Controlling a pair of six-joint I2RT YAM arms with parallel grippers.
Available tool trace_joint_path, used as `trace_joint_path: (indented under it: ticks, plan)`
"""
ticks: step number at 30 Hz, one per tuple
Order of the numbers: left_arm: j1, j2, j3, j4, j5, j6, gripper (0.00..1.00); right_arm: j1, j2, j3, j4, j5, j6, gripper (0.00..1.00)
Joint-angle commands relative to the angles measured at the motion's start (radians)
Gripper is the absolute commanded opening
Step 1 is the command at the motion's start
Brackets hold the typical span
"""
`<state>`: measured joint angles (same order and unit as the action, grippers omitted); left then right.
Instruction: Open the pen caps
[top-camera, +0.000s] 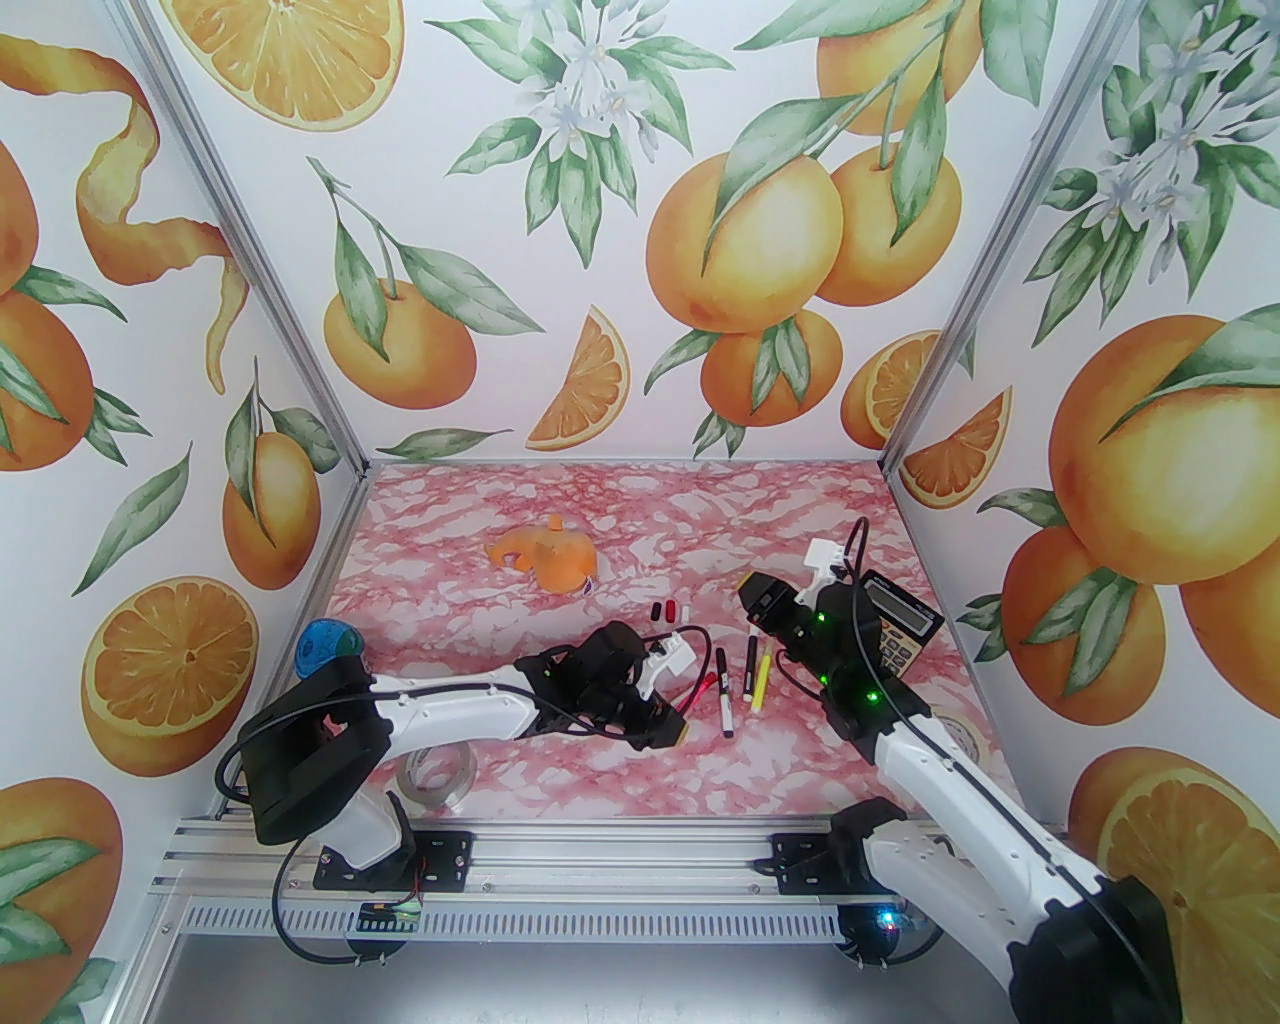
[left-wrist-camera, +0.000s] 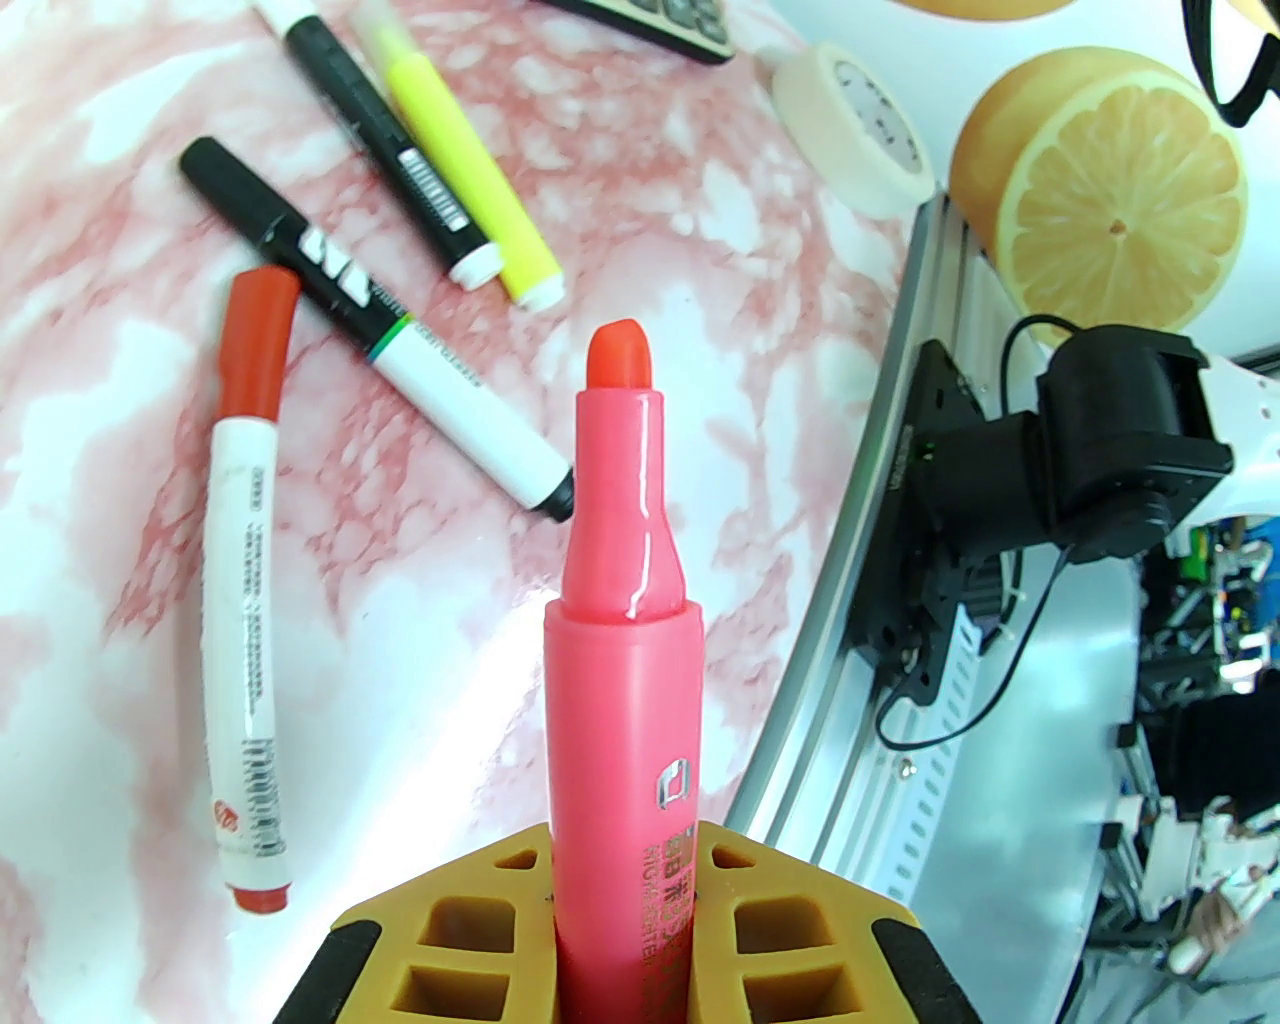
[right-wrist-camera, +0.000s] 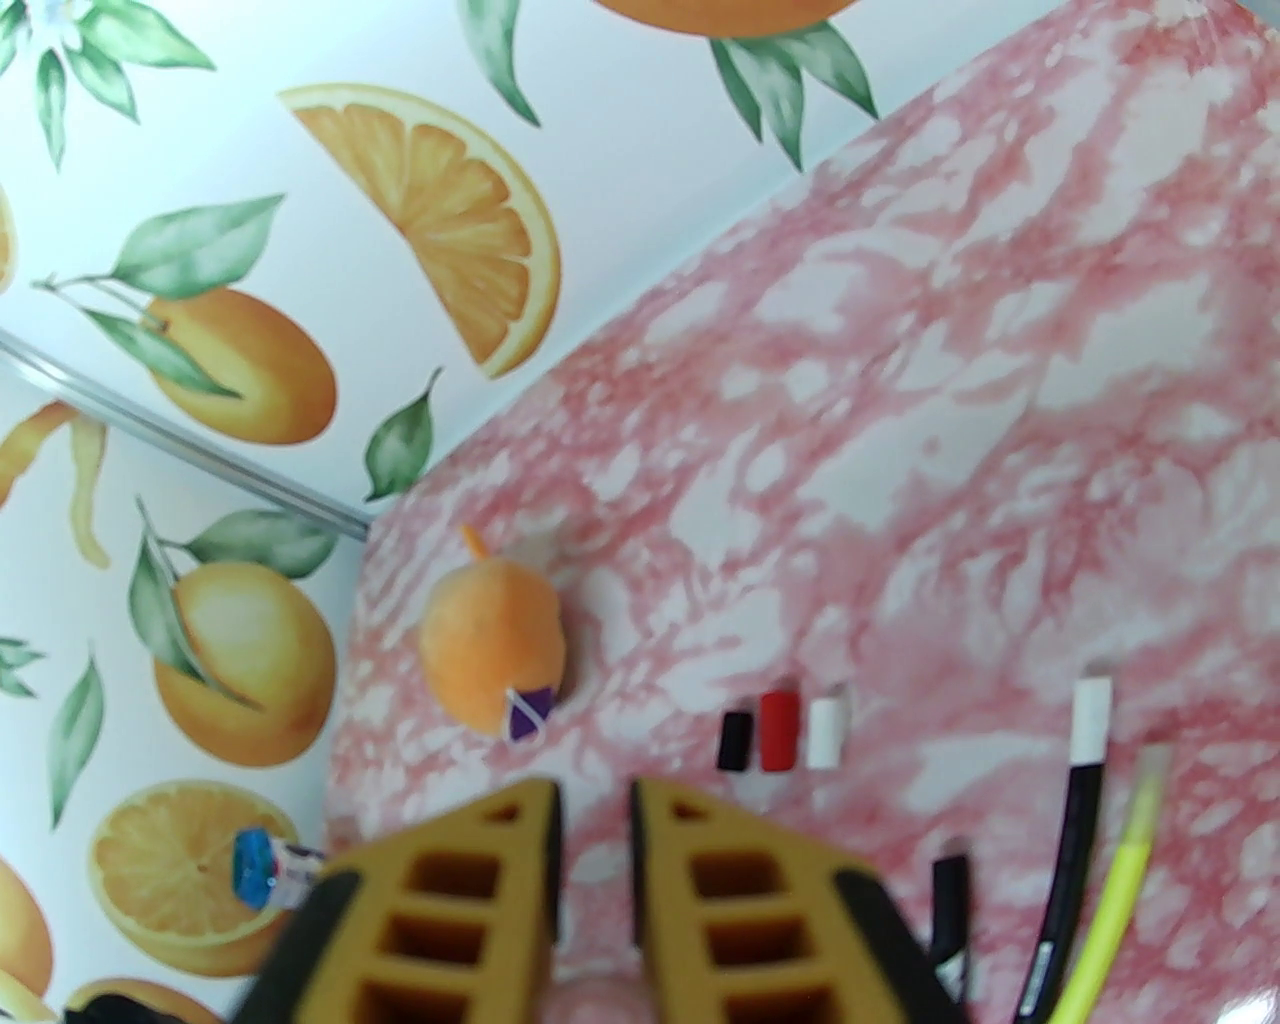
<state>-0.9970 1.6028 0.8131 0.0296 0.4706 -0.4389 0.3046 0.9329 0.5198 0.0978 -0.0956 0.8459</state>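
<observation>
On the table (top-camera: 480, 620), the left gripper (left-wrist-camera: 625, 870) clamps a pink pen (left-wrist-camera: 618, 640), its tip already bare. The right gripper (right-wrist-camera: 596, 810) is closed (contents unclear). 3 caps (right-wrist-camera: 779, 731) lie loose beyond it. Next, probably: park this pen, grasp a capped one.

Three stubby plastic pen caps (right-wrist-camera: 779, 731) are lying in a row behind the slim marker pens (top-camera: 723, 695). A black calculator (top-camera: 900, 625) is sitting further right.

Laboratory robot test cell: aluminium-profile posts (top-camera: 250, 240) hold orange-print wall panels (top-camera: 560, 330) around a pink marbled tabletop (top-camera: 450, 600); in front of the left gripper (top-camera: 672, 728), a slotted aluminium rail (top-camera: 620, 860) carries both arm bases (top-camera: 440, 858)
</observation>
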Motion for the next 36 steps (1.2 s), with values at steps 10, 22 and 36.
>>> trace_joint_path:
  ticks: [10, 22, 36]
  plan:
    - [0.089, -0.200, -0.114, 0.137, -0.104, -0.092, 0.04, 0.004, 0.238, 0.180, -0.287, 0.025, -0.265, 0.10]
    - [0.210, -0.371, -0.207, 0.119, -0.107, -0.128, 0.04, 0.088, 0.514, 0.283, -0.259, 0.074, -0.338, 0.11]
    - [0.249, -0.425, -0.250, 0.089, -0.100, -0.126, 0.04, 0.101, 0.746, 0.401, -0.234, 0.096, -0.329, 0.11]
